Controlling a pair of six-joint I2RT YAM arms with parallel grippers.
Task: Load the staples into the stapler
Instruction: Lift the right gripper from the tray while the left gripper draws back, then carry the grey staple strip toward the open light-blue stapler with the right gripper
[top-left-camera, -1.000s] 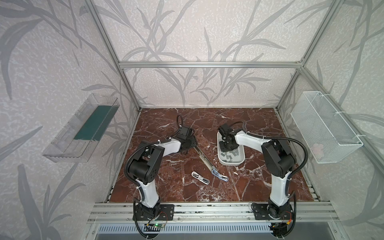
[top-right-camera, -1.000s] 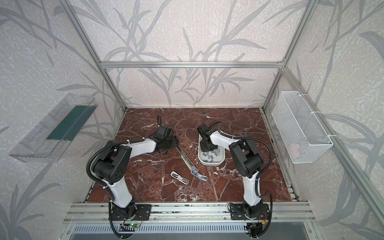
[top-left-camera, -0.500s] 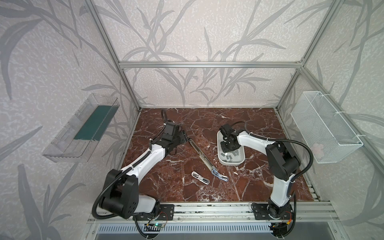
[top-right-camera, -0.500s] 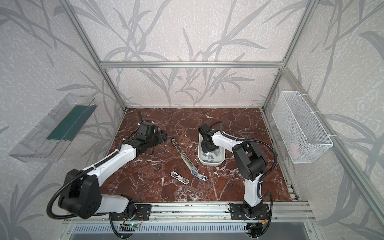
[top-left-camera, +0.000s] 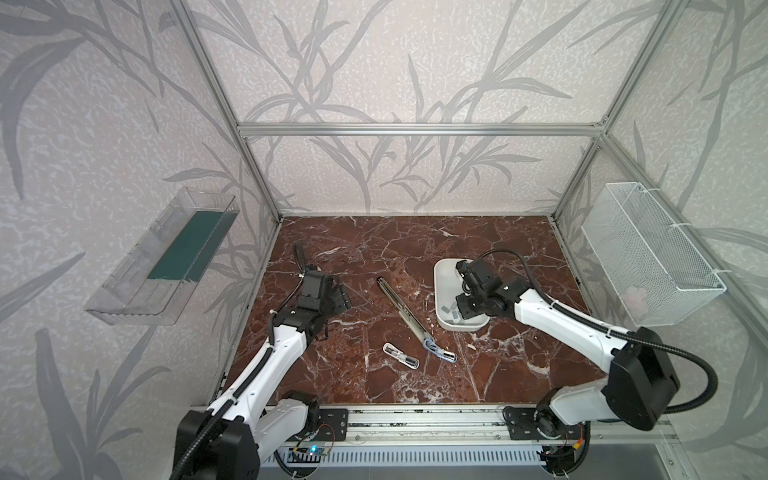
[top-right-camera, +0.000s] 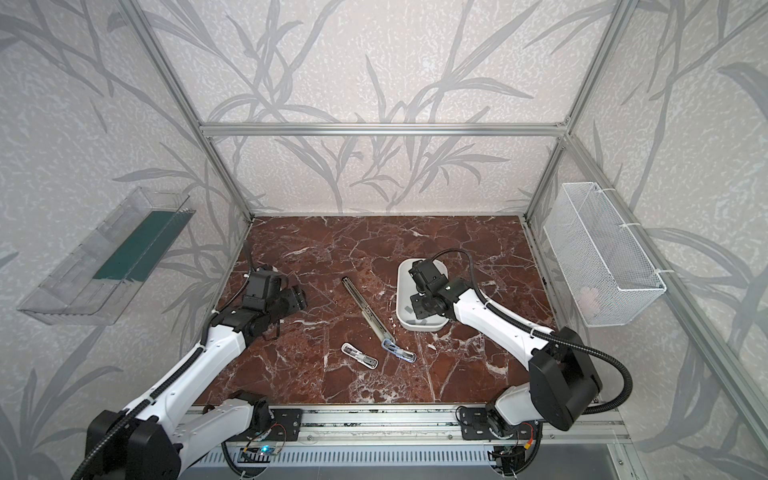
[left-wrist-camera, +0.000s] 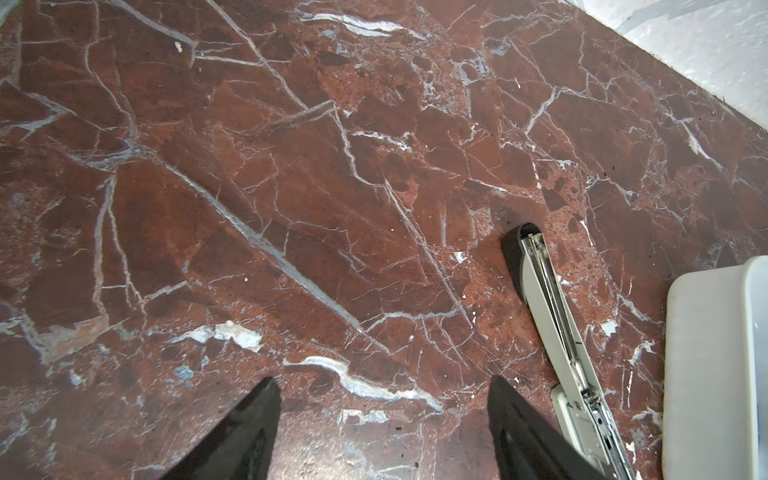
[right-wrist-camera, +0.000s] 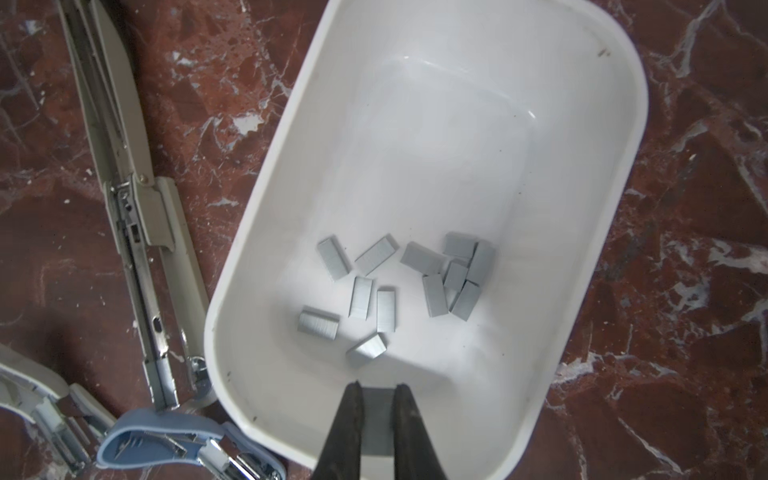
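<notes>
I see red marble table (top-left-camera: 357, 249). Stapler (top-left-camera: 409, 313), opened out flat, lies mid-table on a diagonal. White tray (top-left-camera: 445, 275) sits just right of it. Small grey-white metal piece (top-left-camera: 401, 356) lies front-left of stapler, apart.

The left hand (left-wrist-camera: 382, 386) gapes wide over the marble table (left-wrist-camera: 291, 166), the opened stapler (left-wrist-camera: 540, 291) lying near a white tray (left-wrist-camera: 706, 353)

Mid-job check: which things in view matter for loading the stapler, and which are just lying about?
For the job: opened stapler; staples in white tray; staple strip pinched in right gripper.
Lying about: small white stapler beside it, probably; wire basket; clear wall bin.
</notes>
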